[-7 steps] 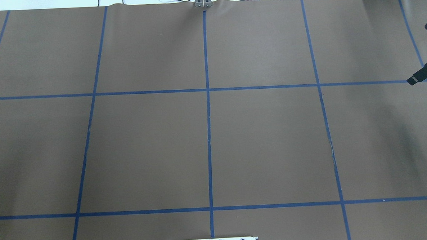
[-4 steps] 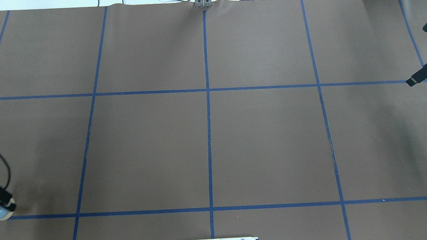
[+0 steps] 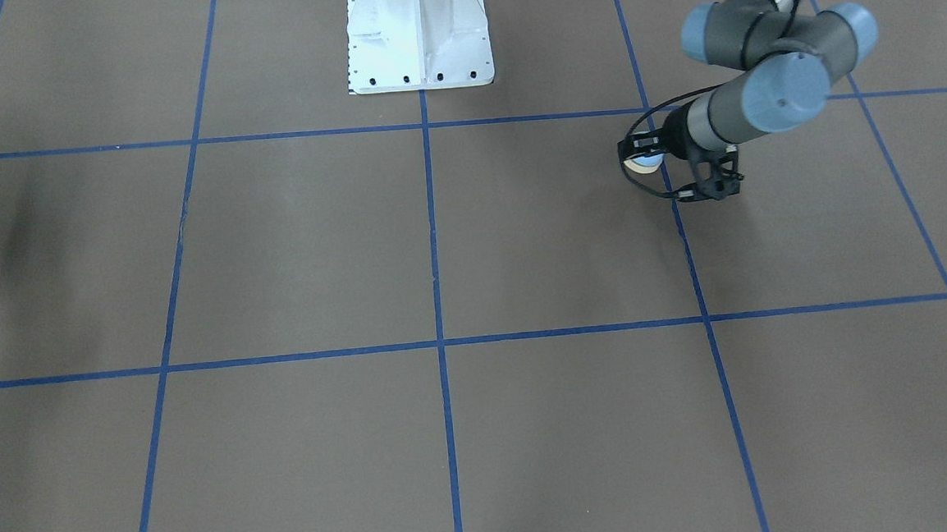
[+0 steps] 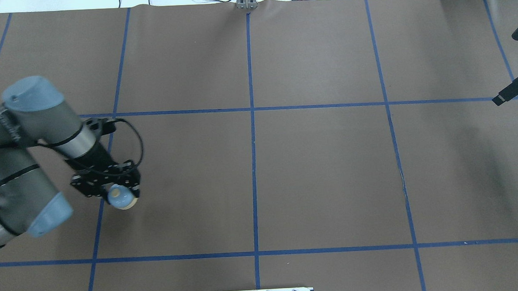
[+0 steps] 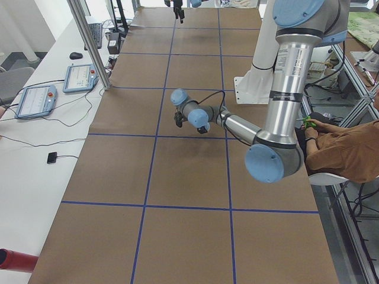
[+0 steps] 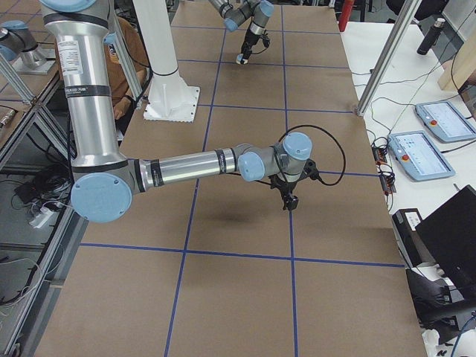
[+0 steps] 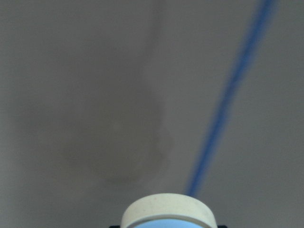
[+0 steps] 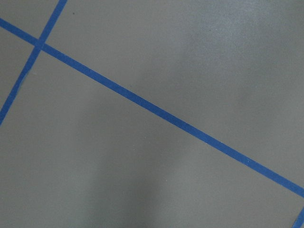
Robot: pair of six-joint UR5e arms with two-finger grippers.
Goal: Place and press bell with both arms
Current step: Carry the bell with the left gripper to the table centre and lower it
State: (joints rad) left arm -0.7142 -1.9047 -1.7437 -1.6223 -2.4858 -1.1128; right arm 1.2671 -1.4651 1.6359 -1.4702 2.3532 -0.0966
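On the front-facing view's right side, the left arm's black two-finger end effector is clamped round the small light-blue dome-shaped bell, just beside a blue tape line on the brown paper-covered surface. Overhead, the bell sits button-up in that grip. The right end effector peeks in at the edge, and I can't tell how far its fingers are spread. From the left end, a grey control pendant lies on a white side bench. On the left wrist camera, the bell's cream base hangs over blurred surface.

The table is covered by a brown sheet, divided into rectangles by blue tape lines. A white pedestal stands on it at the robot's edge, on the centre line.
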